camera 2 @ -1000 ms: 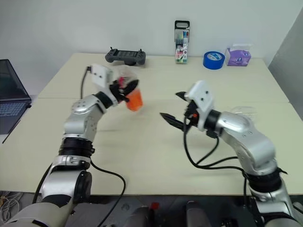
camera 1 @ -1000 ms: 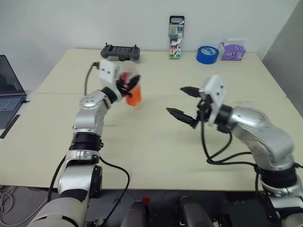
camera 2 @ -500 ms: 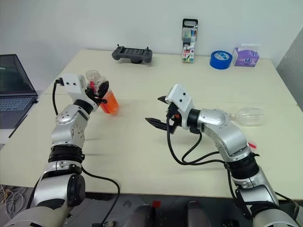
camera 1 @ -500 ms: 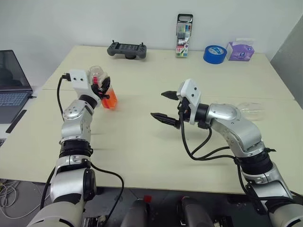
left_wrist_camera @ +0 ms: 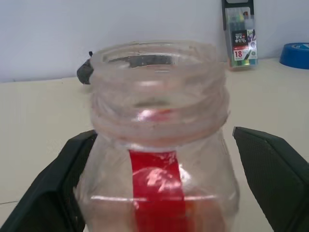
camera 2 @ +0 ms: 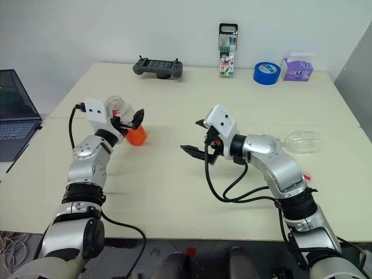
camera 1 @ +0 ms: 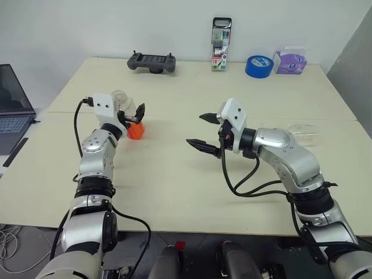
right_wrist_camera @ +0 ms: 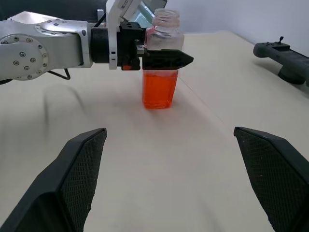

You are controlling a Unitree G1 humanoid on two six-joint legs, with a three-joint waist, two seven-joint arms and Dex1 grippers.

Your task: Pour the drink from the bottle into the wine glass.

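Note:
The bottle [camera 1: 133, 123] stands upright on the table, uncapped, with the orange drink [right_wrist_camera: 157, 89] filling its lower part. My left gripper [camera 1: 132, 114] is open around the bottle's shoulder. In the left wrist view only its right finger stands clear of the bottle [left_wrist_camera: 159, 145]. My right gripper [camera 1: 196, 129] hovers open and empty over the middle of the table, pointing toward the bottle. The wine glass [camera 2: 302, 141] lies on its side at the right, partly hidden behind my right forearm.
Along the far edge stand a black game controller [camera 1: 151, 61], a tall marker case [camera 1: 219, 36], a blue tape roll [camera 1: 256, 65] and a purple tissue box [camera 1: 289, 62]. A laptop [camera 1: 9, 110] sits off the table's left. A small red thing [camera 2: 306, 176] lies by my right elbow.
The camera view has shifted. My left arm brought the bottle down and to the left onto the table, then opened its jaws off it. The right gripper stayed open and barely moved.

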